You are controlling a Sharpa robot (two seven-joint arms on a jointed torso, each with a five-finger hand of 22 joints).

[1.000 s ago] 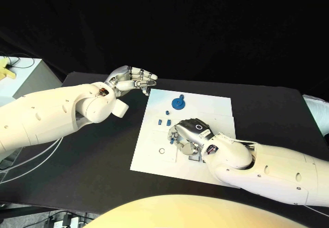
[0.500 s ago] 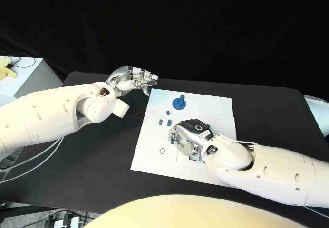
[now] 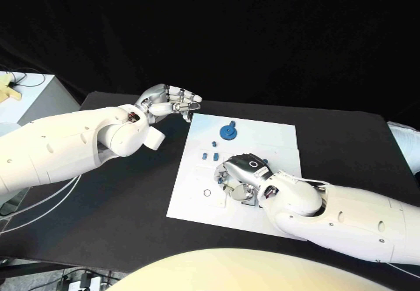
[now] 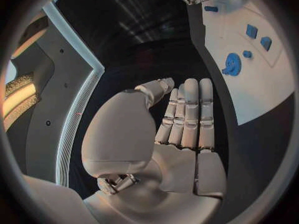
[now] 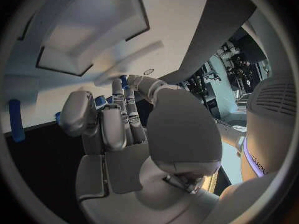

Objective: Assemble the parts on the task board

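From my console the counter (image 3: pixel 122 200) looks matt black, like cloth or felt. The task board (image 3: pixel 271 136) reads as smooth, flat white plastic with little shine. The blue parts (image 3: pixel 227 131) look like matt moulded plastic. Both arms wear glossy white shells; the left hand (image 3: pixel 168 100) and right hand (image 3: pixel 243 176) have whitish fingers with silver, metal-looking joints.

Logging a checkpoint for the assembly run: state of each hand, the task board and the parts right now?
left hand: off the board's far left corner, fingers curled in, holding nothing.
right hand: down over the board's middle, fingers bent onto it; whether it holds a part cannot be told.
task board: flat on the table.
blue disc: lying on the board's far part, untouched.
small blue parts: loose on the board, between disc and right hand.
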